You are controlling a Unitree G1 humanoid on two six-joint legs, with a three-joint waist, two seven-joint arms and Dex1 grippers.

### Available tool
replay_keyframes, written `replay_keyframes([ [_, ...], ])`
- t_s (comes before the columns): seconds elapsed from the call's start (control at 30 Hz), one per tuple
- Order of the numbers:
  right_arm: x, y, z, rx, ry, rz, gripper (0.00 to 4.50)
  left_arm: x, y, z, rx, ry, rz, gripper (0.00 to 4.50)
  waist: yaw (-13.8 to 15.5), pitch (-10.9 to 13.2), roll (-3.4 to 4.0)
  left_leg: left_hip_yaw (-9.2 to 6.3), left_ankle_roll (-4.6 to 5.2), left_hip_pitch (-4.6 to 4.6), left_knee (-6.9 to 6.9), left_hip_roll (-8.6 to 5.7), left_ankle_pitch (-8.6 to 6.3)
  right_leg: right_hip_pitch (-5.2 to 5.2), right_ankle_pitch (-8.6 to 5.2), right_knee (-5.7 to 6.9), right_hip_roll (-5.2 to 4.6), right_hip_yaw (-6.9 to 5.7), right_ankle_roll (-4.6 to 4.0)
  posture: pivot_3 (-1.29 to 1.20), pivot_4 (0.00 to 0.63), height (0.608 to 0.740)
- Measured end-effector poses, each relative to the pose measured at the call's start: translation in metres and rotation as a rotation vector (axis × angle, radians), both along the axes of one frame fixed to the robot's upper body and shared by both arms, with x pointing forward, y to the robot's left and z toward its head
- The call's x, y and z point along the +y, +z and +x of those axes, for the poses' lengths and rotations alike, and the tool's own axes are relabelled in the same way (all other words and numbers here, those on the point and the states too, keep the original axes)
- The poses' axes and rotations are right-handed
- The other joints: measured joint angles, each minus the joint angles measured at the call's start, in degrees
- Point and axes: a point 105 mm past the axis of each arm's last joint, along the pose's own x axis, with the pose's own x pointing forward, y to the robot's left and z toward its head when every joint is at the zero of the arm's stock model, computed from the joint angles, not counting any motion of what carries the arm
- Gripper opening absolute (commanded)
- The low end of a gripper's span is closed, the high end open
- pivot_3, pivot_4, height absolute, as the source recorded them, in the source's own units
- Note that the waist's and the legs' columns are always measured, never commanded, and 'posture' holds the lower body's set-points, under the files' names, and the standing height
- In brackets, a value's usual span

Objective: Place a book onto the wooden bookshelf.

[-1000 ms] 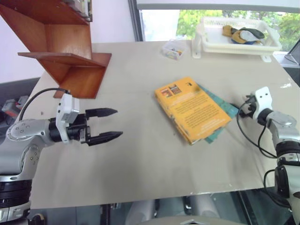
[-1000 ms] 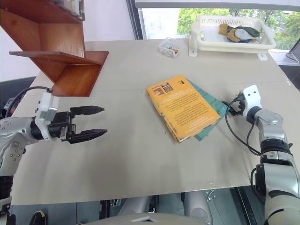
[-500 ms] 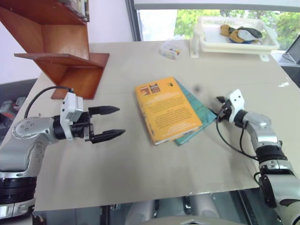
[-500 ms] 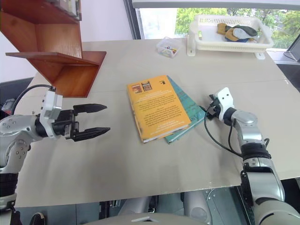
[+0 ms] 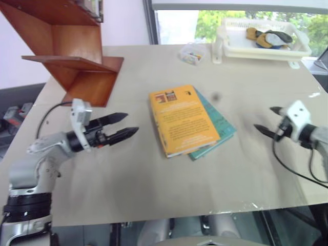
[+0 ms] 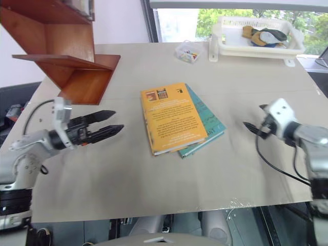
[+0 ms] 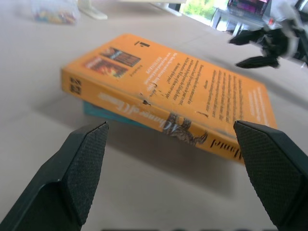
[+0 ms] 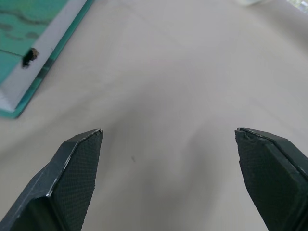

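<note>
From the head views, the book point(image 5: 184, 122) is seen lying flat at the middle of the pale surface point(image 5: 154, 179), resting on a thinner teal book point(image 5: 221, 132). The wooden bookshelf point(image 5: 72, 56) stands at the far left corner. The left hand point(image 5: 127, 126) is held wide and empty, left of the book. The right hand point(image 5: 265, 122) is spread wide and empty, well to the right.

In the left wrist view, the book's orange spine point(image 7: 159, 115) is framed between the spread fingers point(image 7: 82, 168).

In the right wrist view, a teal book corner point(image 8: 29, 62) is shown beyond wide fingers point(image 8: 77, 173).
</note>
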Motion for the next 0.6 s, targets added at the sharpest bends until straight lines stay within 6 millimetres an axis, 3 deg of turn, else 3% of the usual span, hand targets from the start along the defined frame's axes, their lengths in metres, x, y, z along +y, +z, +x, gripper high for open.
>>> replay_keyframes([
  [0.07, 0.004, 0.011, -0.025, 0.022, 0.063, 0.053, 4.50, 0.002, -0.010, 0.003, 0.061, 0.030, -0.040, 4.47, 0.2, 0.0, 0.05, 0.02, 0.02, 0.06, 0.01, 0.00, -0.01, 0.07, 0.00, 0.01, 0.00, 0.03, 0.01, 0.00, 0.150, 0.740],
  [0.13, 0.011, 0.039, -0.050, 0.016, 0.135, 0.141, 4.50, -0.002, -0.027, 0.009, 0.162, 0.060, -0.100, 4.47, -0.2, 0.0, 0.02, 0.08, 0.04, 0.26, 0.10, 0.00, -0.02, 0.25, 0.01, 0.01, 0.00, 0.10, 0.03, 0.00, 0.150, 0.740],
  [0.23, 0.027, 0.072, -0.064, -0.023, 0.212, 0.192, 4.50, -0.016, -0.043, 0.021, 0.287, 0.061, -0.194, 4.47, -0.2, 0.1, -0.19, -0.03, 0.05, 0.62, 0.32, 0.07, -0.01, 0.78, -0.01, -0.03, 0.09, -0.02, 0.07, 0.00, 0.150, 0.740],
  [0.33, 0.034, 0.075, -0.066, -0.028, 0.221, 0.197, 4.50, -0.022, -0.047, 0.027, 0.359, 0.056, -0.266, 4.47, -0.1, 0.1, -0.45, -0.05, 0.04, 0.88, 0.39, 0.18, -0.01, 1.06, -0.15, -0.01, 0.19, -0.09, 0.28, 0.00, 0.150, 0.740],
  [0.47, 0.041, 0.069, -0.063, -0.020, 0.206, 0.209, 4.50, -0.053, -0.061, 0.031, 0.573, -0.053, -0.409, 4.47, 0.2, 0.1, -0.46, -0.02, 0.01, 0.78, 0.50, 0.12, 0.00, 0.96, -0.03, 0.08, 0.21, -0.06, 0.08, 0.00, 0.150, 0.740],
  [0.6, 0.041, 0.069, -0.062, -0.021, 0.191, 0.211, 4.50, -0.064, -0.058, 0.037, 0.669, -0.112, -0.473, 4.47, 0.5, 0.1, -0.43, -0.06, -0.20, 0.73, 0.50, 0.05, 0.11, 0.93, -0.02, 0.06, 0.14, -0.05, 0.05, 0.00, 0.150, 0.740],
])
